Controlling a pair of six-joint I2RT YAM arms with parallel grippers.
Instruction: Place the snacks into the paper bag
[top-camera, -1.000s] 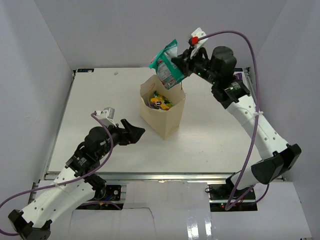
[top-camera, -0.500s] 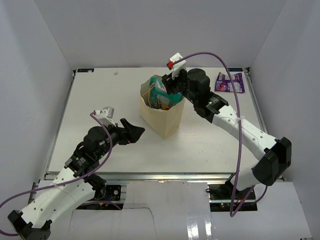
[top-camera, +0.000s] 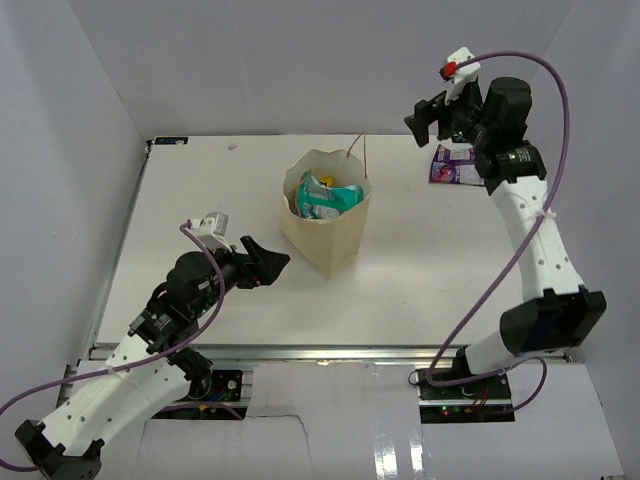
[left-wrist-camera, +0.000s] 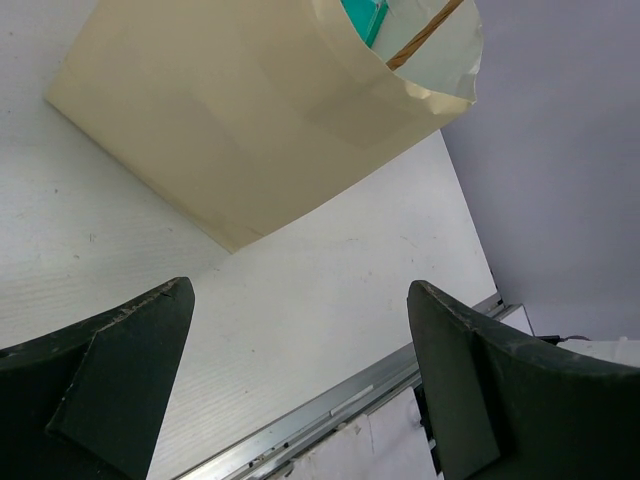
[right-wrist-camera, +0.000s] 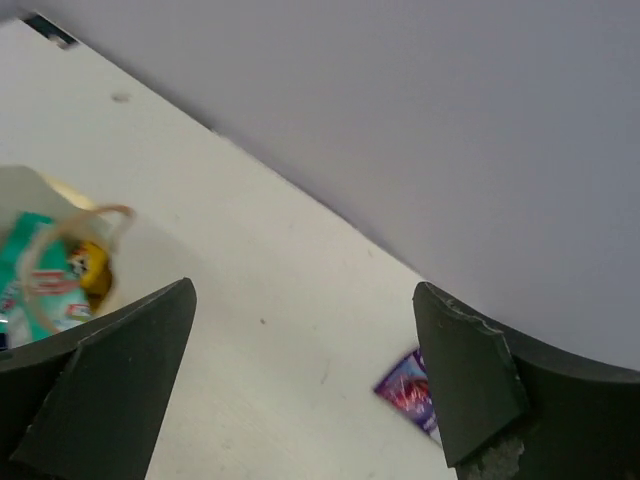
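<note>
Bag (top-camera: 325, 245) mid-table, left gripper (top-camera: 266, 261) and right gripper (top-camera: 422, 118) agape, purple snack (top-camera: 455, 166) near far edge

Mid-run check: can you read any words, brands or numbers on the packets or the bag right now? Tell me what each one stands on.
No text is legible in any view.
Teal packet inside the paper bag: red and white printing, too blurred to read.
Purple packet on the table: pale markings, too small to read.
Yellow packet inside the bag: blurred, no letters legible.
Bag's outer wall: plain, no print visible.
</note>
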